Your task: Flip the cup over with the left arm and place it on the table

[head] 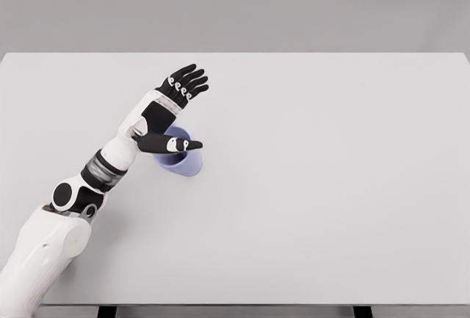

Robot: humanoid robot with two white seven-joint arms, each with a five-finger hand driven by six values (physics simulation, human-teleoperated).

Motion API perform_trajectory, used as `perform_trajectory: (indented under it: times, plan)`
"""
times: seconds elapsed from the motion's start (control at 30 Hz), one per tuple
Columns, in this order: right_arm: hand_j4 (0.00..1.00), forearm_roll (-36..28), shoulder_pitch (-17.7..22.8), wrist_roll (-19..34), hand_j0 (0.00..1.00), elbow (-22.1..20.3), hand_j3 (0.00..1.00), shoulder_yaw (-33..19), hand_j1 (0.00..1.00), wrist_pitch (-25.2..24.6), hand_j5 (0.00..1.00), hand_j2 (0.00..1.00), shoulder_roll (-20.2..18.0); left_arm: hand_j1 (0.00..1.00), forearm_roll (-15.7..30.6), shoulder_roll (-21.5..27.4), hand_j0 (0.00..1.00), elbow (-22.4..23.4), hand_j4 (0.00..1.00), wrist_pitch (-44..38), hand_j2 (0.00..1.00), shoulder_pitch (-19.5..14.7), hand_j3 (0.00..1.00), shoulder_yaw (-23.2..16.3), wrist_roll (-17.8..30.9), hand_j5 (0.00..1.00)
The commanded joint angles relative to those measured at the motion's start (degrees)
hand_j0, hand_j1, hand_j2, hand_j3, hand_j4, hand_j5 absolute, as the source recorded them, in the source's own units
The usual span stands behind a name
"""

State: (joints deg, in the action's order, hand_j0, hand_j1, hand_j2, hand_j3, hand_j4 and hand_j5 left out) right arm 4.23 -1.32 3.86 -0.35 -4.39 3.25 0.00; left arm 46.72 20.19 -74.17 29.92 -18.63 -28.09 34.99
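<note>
The left hand (170,109) hovers over the cup (178,158), its arm reaching in from the lower left corner. The fingers (188,81) are spread and stretched out beyond the cup, gripping nothing, while the thumb (175,144) lies across the cup's upper part (whether it touches cannot be told). The blue cup sits on the white counter (330,186), partly hidden under the palm, left of the counter's middle.

The table (330,208) lies bare to the right and front of the cup (180,162), so those approaches stand free. Only the left hand (167,112), fingers spread, hangs over the cup's left rim.
</note>
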Motion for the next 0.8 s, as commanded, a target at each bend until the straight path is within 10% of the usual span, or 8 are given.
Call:
perform_trajectory:
  times: [0.0, 0.27, 0.37, 0.6, 0.77]
  plan:
    - [1.0, 0.0, 0.0, 0.0, 1.0, 0.0, 1.0, 0.0, 1.0, 0.0, 1.0, 1.0, 0.0, 1.0, 0.5, 0.2, 1.0, -0.2, 1.0, 0.0, 1.0, -0.1, 1.0, 0.1, 0.0, 1.0]
    - [1.0, 0.0, 0.0, 0.0, 1.0, 0.0, 1.0, 0.0, 1.0, 0.0, 1.0, 1.0, 0.0, 1.0, 0.6, 9.2, 1.0, -7.8, 1.0, 0.1, 1.0, -3.9, 1.0, 0.6, 0.0, 1.0]
    - [1.0, 0.0, 0.0, 0.0, 1.0, 0.0, 1.0, 0.0, 1.0, 0.0, 1.0, 1.0, 0.0, 1.0, -0.8, 22.1, 1.0, -7.1, 1.0, 0.0, 1.0, -5.1, 1.0, 0.6, 0.0, 1.0]
    - [1.0, 0.0, 0.0, 0.0, 1.0, 0.0, 1.0, 0.0, 1.0, 0.0, 1.0, 1.0, 0.0, 1.0, -54.7, 33.1, 1.0, -7.0, 1.0, 5.1, 1.0, -8.9, 1.0, -1.1, 0.0, 1.0]
    - [1.0, 0.0, 0.0, 0.0, 1.0, 0.0, 1.0, 0.0, 1.0, 0.0, 1.0, 1.0, 0.0, 1.0, -58.2, 33.0, 1.0, -5.5, 1.0, 3.5, 1.0, -9.0, 1.0, -1.2, 0.0, 1.0]
